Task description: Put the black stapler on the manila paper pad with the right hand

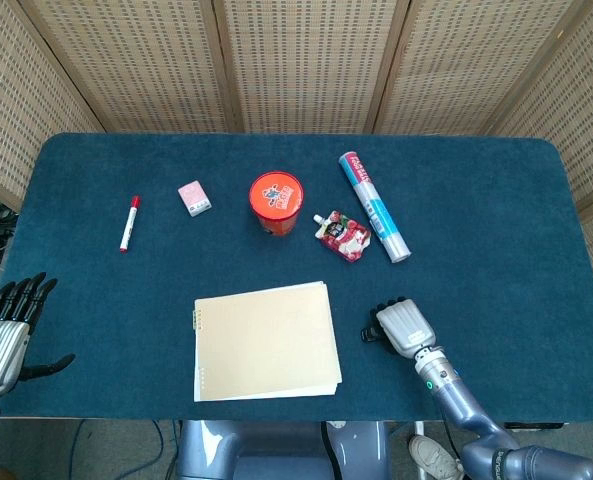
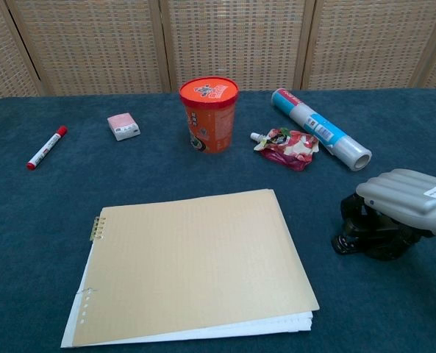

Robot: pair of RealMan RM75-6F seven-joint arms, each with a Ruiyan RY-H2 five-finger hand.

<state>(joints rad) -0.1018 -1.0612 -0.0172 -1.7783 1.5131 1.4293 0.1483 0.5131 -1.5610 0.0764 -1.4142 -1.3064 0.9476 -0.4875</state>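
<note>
On the dark blue cloth-covered table, your largest concern is the manila paper pad with a gold spiral edge, lying flat near the front edge. At its three o'clock, just beside it but apart, sits the black stapler — long axis running left to right, its nose toward the pad. Your right hand is directly over it, fingers curled down around the body; only the stapler's nose shows beneath. It looks like a grip, though the stapler seems to rest on the cloth, not yet lifted. So the move ahead, as I judge it, is a lift and a short carry toward nine o'clock.

Your left hand hovers at the table's front left corner, fingers spread, holding nothing — far from the work.

At the pad's twelve o'clock stands an orange lidded paper tub; its lid is on, so its contents cannot be told. To its right lie a white and blue plastic-wrap roll and a red spouted pouch; to its left, a small pink box and a red marker pen.
</note>
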